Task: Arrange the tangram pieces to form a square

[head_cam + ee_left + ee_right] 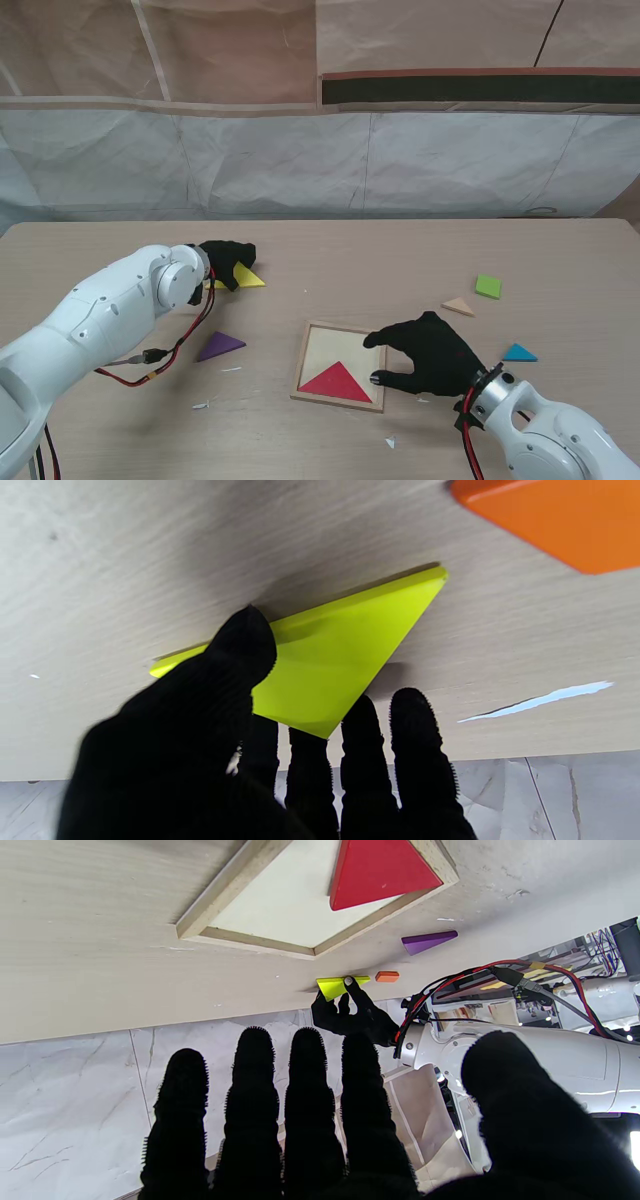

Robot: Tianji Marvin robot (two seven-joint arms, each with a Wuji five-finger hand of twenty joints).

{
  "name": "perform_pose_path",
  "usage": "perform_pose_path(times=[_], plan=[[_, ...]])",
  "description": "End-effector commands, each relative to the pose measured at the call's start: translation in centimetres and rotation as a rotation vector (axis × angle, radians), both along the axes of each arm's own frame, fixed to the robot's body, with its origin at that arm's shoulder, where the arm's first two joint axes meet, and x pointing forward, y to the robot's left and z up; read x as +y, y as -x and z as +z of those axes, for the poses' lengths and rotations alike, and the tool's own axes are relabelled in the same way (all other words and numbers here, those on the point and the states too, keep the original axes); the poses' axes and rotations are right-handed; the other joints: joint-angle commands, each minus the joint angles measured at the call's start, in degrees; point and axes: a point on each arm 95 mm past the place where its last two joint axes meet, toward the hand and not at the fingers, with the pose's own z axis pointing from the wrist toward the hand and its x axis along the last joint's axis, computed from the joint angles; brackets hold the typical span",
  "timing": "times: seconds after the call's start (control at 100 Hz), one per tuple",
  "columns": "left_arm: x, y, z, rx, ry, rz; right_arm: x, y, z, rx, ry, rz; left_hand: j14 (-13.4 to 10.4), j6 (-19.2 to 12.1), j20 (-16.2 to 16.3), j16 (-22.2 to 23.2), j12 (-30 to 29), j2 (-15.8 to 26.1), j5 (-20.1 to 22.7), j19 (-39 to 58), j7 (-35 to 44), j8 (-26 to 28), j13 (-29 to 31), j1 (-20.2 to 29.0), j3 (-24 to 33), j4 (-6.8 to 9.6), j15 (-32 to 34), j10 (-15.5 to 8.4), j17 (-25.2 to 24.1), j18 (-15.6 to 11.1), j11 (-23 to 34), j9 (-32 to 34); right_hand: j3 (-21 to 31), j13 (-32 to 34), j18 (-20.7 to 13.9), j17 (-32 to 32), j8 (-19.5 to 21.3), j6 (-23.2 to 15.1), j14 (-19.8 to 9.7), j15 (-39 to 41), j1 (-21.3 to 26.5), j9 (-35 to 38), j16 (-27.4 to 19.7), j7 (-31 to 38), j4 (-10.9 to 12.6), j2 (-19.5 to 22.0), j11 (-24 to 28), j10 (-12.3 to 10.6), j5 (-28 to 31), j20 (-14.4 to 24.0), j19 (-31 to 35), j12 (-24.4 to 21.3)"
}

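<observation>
Tangram pieces lie scattered across a pale wooden tabletop (400, 250) as two black-gloved robot hands work at opposite sides. The left robot hand (226, 262) rests on a yellow triangle (248, 277); its wrist view shows the thumb (240, 645) pressed on the triangle's face, the other fingertips (410, 715) touching or just short of its near corner, and the piece lying flat on the tabletop rather than lifted, so whether this is a true grasp cannot be told. An orange piece (550, 520) sits close beyond that hand, apart from the yellow triangle. A purple triangle (220, 346) lies nearer to me than the left robot hand, beside the arm's red and black cables (175, 350).

The right robot hand (430, 355) is spread and released, holding nothing, its fingers reaching toward the right edge of the square wooden tray (318, 334). Inside the tray, a red triangle (336, 381) fills the near portion, just left of that hand. To the right of the right robot hand sits a blue triangle (519, 353); farther from me lie a tan piece (458, 306) and a green square (488, 287), all well apart from the tray.
</observation>
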Motion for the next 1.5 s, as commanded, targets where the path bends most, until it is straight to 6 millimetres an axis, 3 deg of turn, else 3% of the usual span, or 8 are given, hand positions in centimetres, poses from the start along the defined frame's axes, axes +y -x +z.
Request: perform_pose_path(times=[0.0, 0.11, 0.28, 0.39, 0.53, 0.76, 0.95, 1.49], plan=[[0.2, 1.6, -2.6, 0.055, -0.017, 0.001, 0.2, 0.7, 0.0, 0.006, 0.018, 0.012, 1.79, -0.41, 1.17, 2.5, 1.69, -0.56, 0.92, 2.59, 5.28, 6.15, 9.77, 1.42, 4.36, 0.91, 7.08, -0.08, 2.5, 1.2, 6.92, 3.21, -1.38, -1.14, 0.41, -1.07, -0.42, -0.49, -0.27, -0.91, -0.58, -1.67, -0.34, -0.51, 0.03, 2.55, -0.91, 0.06, -1.0, 0.28, -0.81, -0.01], [0.0, 1.9, -2.7, 0.024, -0.004, -0.001, 0.2, 1.0, 0.2, -0.004, 0.018, 0.009, 1.53, 0.41, 1.39, 2.68, 2.98, -0.51, 1.45, 5.39, 6.01, 12.45, 14.62, 2.73, 4.99, 1.01, 10.39, -0.49, 8.31, 2.22, 11.87, 6.01, -1.33, -1.13, 0.4, -1.06, -0.4, -0.47, -0.19, -0.93, -0.49, -1.61, -0.34, -0.47, 0.05, 2.51, -0.9, 0.0, -0.88, 0.3, -0.79, -0.01], [-0.1, 2.3, -2.8, -0.015, 0.012, -0.014, 0.2, 1.3, 0.2, -0.013, 0.019, 0.0, 2.55, -3.81, 0.48, 3.97, 11.31, -4.6, 2.54, 12.74, 4.7, 11.96, 25.47, 11.8, -1.89, -3.95, 15.35, -2.19, 19.24, 1.28, 14.59, 14.66, -1.34, -1.04, 0.43, -1.01, -0.36, -0.52, -0.18, -0.91, -0.52, -1.5, -0.33, -0.38, 0.04, 2.48, -0.87, 0.01, -0.72, 0.33, -0.77, 0.01], [-0.2, 2.5, -2.8, -0.03, 0.02, -0.03, 0.1, 1.4, 0.0, -0.016, 0.018, -0.008, 3.32, -7.94, -0.31, 4.83, 13.86, -4.24, 5.49, 17.69, 4.03, 2.3, 27.78, 15.13, -5.61, -3.56, 20.68, -3.49, 22.26, 0.24, 15.95, 17.82, -1.32, -1.02, 0.41, -1.03, -0.35, -0.53, -0.11, -0.91, -0.5, -1.47, -0.33, -0.34, 0.04, 2.44, -0.87, -0.02, -0.64, 0.34, -0.78, 0.01], [-0.5, 2.7, -2.5, -0.041, 0.035, -0.05, 0.0, 1.5, -0.1, -0.02, 0.016, -0.015, 6.09, -4.82, -0.02, 6.2, 13.51, -2.15, 22.06, 20.54, -2.59, -17.13, 27.62, 16.32, -9.08, -3.36, 23.36, -0.69, 23.33, 0.62, 14.25, 18.57, -1.31, -0.99, 0.44, -1.01, -0.34, -0.51, -0.16, -0.91, -0.45, -1.41, -0.32, -0.29, 0.04, 2.45, -0.85, 0.06, -0.54, 0.36, -0.79, 0.02], [-0.9, 2.5, -1.8, -0.074, 0.061, -0.066, -0.1, 1.5, -0.2, -0.021, 0.012, -0.018, 7.55, -3.91, -2.03, 5.23, 9.21, 1.67, 33.23, 20.75, -3.1, -32.09, 32.06, 18.03, -12.75, -1.81, 21.28, 3.96, 28.2, 3.84, -4.95, 29.16, -1.31, -0.95, 0.42, -1.03, -0.31, -0.59, -0.13, -0.89, -0.44, -1.4, -0.31, -0.17, 0.04, 2.43, -0.86, 0.07, -0.32, 0.36, -0.82, 0.02], [-1.1, 2.1, -0.8, -0.101, 0.11, -0.048, -0.2, 1.6, -0.3, -0.021, 0.014, -0.024, 8.07, 0.51, -2.74, 8.38, 10.34, 4.24, 30.6, 25.47, -1.48, -32.14, 32.41, 18.93, -12.39, -1.48, 26.19, 8.35, 32.16, 2.18, -3.44, 28.34, -1.31, -0.94, 0.45, -1.02, -0.31, -0.6, -0.23, -0.88, -0.4, -1.33, -0.31, -0.14, 0.04, 2.38, -0.84, 0.01, -0.29, 0.37, -0.82, 0.03], [-1.8, 2.1, 2.7, -0.19, 0.246, -0.003, -0.2, 1.4, -0.3, -0.017, 0.017, -0.026, 6.06, 0.74, -2.52, 12.18, 11.61, 4.6, 28.14, 35.25, 1.29, -30.8, 36.24, 18.65, -9.26, -0.71, 33.39, 7.93, 36.45, -4.95, 1.15, 24.39, -1.31, -0.86, 0.44, -0.95, -0.34, -0.55, -0.19, -0.85, -0.2, -1.2, -0.3, -0.09, 0.04, 2.34, -0.8, -0.07, -0.22, 0.4, -0.79, 0.05]])
